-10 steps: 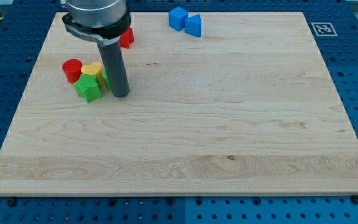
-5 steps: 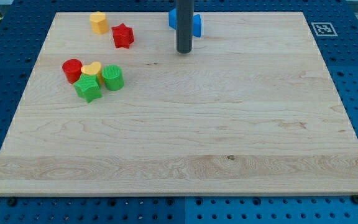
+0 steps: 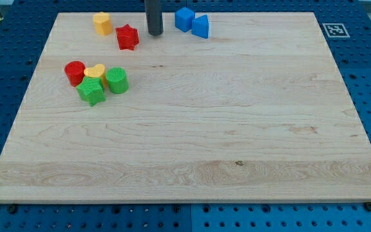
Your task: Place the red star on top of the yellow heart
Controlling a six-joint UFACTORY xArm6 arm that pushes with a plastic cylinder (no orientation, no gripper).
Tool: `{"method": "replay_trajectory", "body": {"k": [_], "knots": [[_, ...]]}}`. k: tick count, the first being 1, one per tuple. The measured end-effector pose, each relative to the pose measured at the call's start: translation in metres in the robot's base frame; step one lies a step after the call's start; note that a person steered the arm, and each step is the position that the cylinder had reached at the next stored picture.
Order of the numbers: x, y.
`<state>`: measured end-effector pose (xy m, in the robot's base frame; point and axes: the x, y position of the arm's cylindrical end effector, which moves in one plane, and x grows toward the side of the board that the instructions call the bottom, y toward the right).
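Note:
The red star [image 3: 127,37] lies near the view's top left on the wooden board [image 3: 192,142]. The yellow heart [image 3: 96,71] sits lower left in a tight cluster, between a red cylinder [image 3: 75,72] on its left and a green cylinder [image 3: 116,80] on its right, with a green star [image 3: 91,92] just below it. My tip [image 3: 154,33] stands on the board just right of the red star, a small gap between them, and left of the blue blocks.
A yellow block [image 3: 102,23] lies up-left of the red star. A blue block [image 3: 185,19] and a blue triangular block [image 3: 200,26] sit together at the top centre. A fiducial marker [image 3: 334,29] is at the board's top right corner.
My tip went from beside the green cluster up to the blue blocks, then left to just right of the red star. No block has moved.

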<state>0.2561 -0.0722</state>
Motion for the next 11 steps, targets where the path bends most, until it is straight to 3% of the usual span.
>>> {"method": "replay_trajectory", "body": {"k": [7, 11], "knots": [[0.023, -0.087], [0.06, -0.091]]}}
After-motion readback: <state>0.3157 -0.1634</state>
